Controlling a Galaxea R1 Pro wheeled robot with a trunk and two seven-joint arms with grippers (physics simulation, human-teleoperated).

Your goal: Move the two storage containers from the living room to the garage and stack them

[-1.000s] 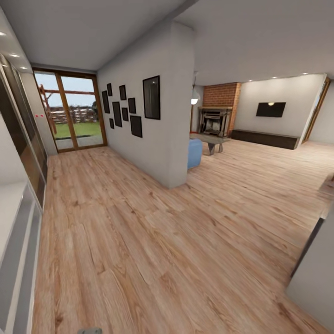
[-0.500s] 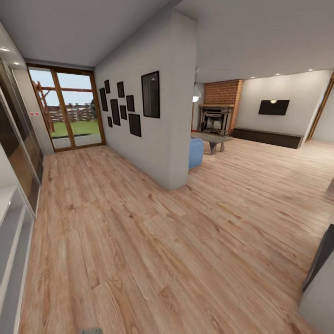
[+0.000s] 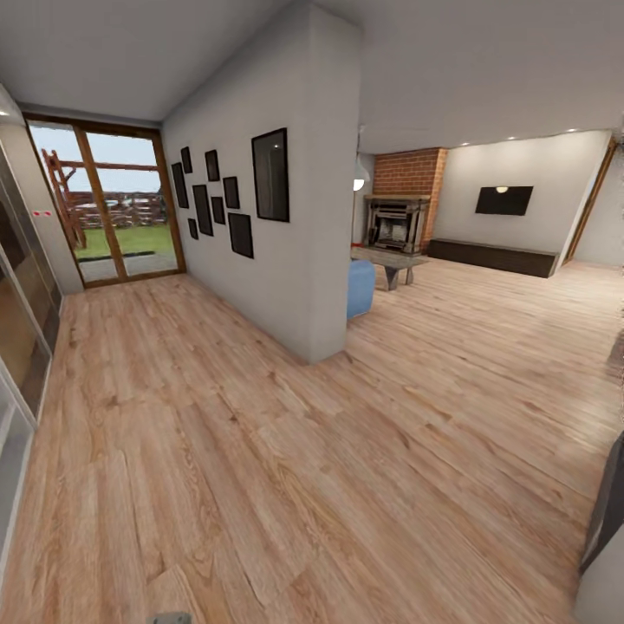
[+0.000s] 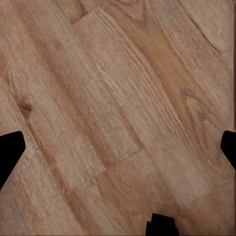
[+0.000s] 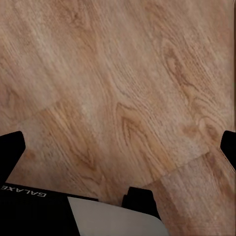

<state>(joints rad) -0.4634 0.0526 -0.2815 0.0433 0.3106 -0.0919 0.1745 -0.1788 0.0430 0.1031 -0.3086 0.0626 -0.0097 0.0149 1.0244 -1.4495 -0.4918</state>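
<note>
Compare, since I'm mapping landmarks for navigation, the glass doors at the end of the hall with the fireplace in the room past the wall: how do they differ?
The glass doors are wood-framed and see-through, showing grass and a fence outside; the fireplace is dark and opaque, backed by red brick. The doors rise from the wood-plank floor almost to the ceiling; the fireplace stands far lower. The doors lie left of the dividing wall, the fireplace right of it. Both sit against far walls.

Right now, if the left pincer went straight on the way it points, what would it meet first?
Probably the wood-plank floor: the left pincer points at bare planks, fingers spread wide, with nothing between them. How far off the floor lies is unclear.
</note>
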